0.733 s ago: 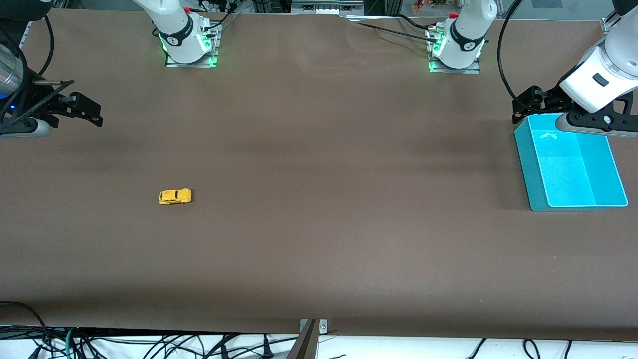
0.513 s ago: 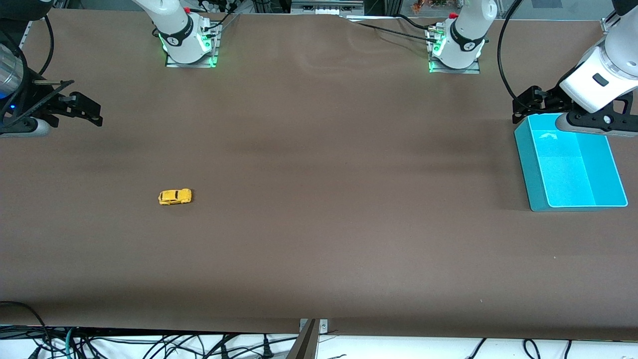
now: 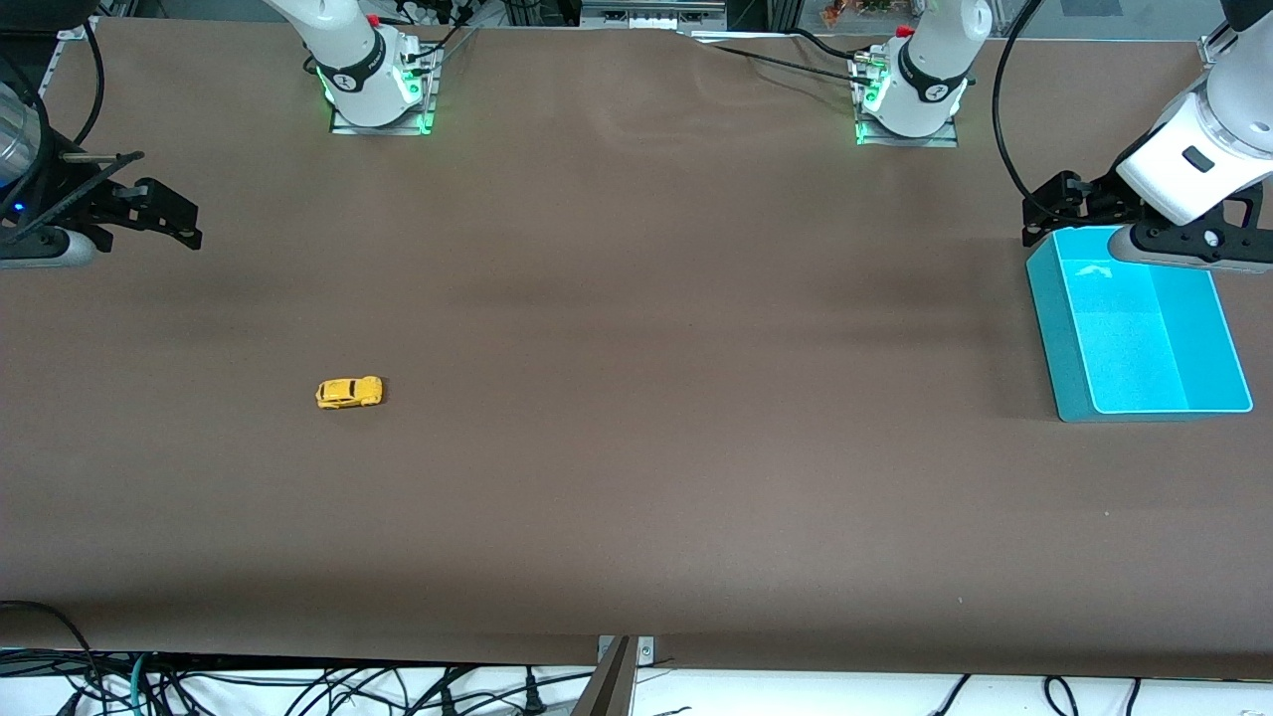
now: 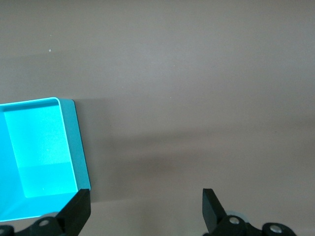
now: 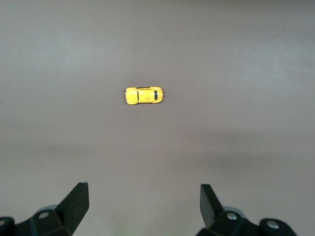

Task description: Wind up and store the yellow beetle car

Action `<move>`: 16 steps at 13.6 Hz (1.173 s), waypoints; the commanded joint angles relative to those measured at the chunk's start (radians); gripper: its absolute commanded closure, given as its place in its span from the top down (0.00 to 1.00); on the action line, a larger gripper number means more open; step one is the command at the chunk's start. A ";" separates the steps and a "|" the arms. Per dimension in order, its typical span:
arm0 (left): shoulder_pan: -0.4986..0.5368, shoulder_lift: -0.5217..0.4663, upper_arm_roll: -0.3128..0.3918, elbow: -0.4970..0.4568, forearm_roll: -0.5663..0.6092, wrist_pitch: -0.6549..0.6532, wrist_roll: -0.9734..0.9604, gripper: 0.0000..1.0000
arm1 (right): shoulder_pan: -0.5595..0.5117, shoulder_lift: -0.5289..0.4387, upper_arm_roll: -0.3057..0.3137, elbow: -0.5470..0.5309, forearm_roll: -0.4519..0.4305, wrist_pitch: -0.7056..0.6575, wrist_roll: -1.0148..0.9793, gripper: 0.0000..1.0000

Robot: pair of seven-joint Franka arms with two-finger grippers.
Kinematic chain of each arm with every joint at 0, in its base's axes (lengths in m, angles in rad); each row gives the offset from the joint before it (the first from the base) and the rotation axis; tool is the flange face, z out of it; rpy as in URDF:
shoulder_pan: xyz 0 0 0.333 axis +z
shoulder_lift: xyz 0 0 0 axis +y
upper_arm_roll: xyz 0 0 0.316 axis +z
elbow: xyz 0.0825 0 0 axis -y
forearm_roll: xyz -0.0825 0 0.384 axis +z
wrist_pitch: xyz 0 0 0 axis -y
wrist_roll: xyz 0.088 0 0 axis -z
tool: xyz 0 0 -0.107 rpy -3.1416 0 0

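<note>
Waiting at the very start of the job, both arms hang idle above a brown counter with nothing yet picked up. Nearest the front camera, toward the right arm's end, the yellow beetle car sits alone on its wheels, lying crosswise, with bare counter all around it. Farther from the front camera, at about ten o'clock from the car and well apart from it, the right end effector hovers with its jaws spread wide and empty; its wrist view shows the car centred ahead at twelve o'clock. At the left arm's end, a turquoise bin stands empty, and the left end effector waits over its rim with jaws wide and empty too. The approach step is in hand: I judge the right arm must next descend squarely over the tiny car and pinch its narrow sides precisely.
</note>
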 commanded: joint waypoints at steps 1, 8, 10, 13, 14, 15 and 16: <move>0.004 -0.009 -0.003 0.008 0.006 -0.018 0.020 1.00 | -0.004 -0.006 0.008 0.009 -0.011 -0.020 -0.014 1.00; 0.004 -0.009 -0.007 0.008 0.006 -0.018 0.020 1.00 | -0.005 -0.009 0.003 0.001 -0.006 -0.026 -0.014 1.00; 0.004 -0.009 -0.007 0.008 0.006 -0.018 0.020 1.00 | -0.005 -0.006 0.005 0.004 -0.005 -0.041 -0.013 1.00; 0.004 -0.009 -0.007 0.008 0.004 -0.018 0.018 1.00 | -0.004 -0.008 0.003 -0.002 -0.005 -0.035 -0.013 1.00; 0.004 -0.009 -0.009 0.008 0.004 -0.018 0.018 1.00 | -0.004 -0.006 0.003 0.003 -0.005 -0.040 -0.013 1.00; 0.004 -0.009 -0.009 0.008 0.006 -0.018 0.018 1.00 | -0.005 -0.003 0.003 0.003 -0.005 -0.037 -0.013 1.00; 0.004 -0.009 -0.006 0.008 0.006 -0.018 0.020 1.00 | -0.005 -0.003 0.005 0.004 -0.005 -0.040 -0.013 1.00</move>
